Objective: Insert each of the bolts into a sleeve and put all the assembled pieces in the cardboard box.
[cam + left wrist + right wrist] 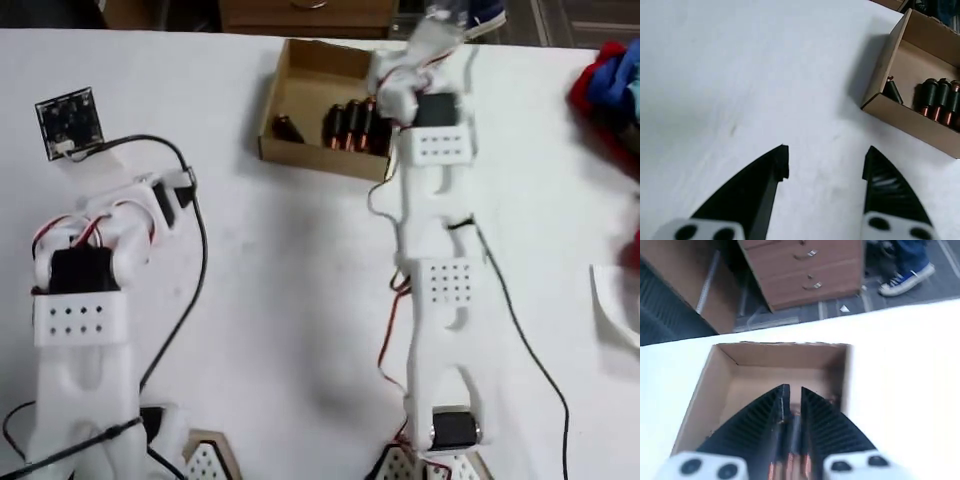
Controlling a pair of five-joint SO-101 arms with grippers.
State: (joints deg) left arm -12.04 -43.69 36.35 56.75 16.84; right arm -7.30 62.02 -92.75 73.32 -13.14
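**A:** Where are the finished parts lying?

**B:** They're sitting in the cardboard box (310, 158), at the upper middle of the high view. A row of assembled pieces (350, 127) is lying side by side toward the box's right end, with copper showing on them. A lone piece (287, 128) is resting apart toward the left.

**A:** What is the right gripper (791, 395) doing?

**B:** It's hanging over the box's right end, just above that row. Its jaws are drawn almost together, with only a slit between them. I can't tell whether they're pinching a piece. I'm guessing it's hanging there because the spot lies right beside the row.

**A:** And the other one?

**B:** The left gripper (825, 160) is hovering low over bare table (280, 300) at the left of the high view, well apart from the box. Its jaws are spread wide and gripping nothing. I'm reading that as keeping out of the other arm's way.

**A:** How far along is the task looking?

**B:** Going by what's lying in the box, I'm judging it's well advanced.
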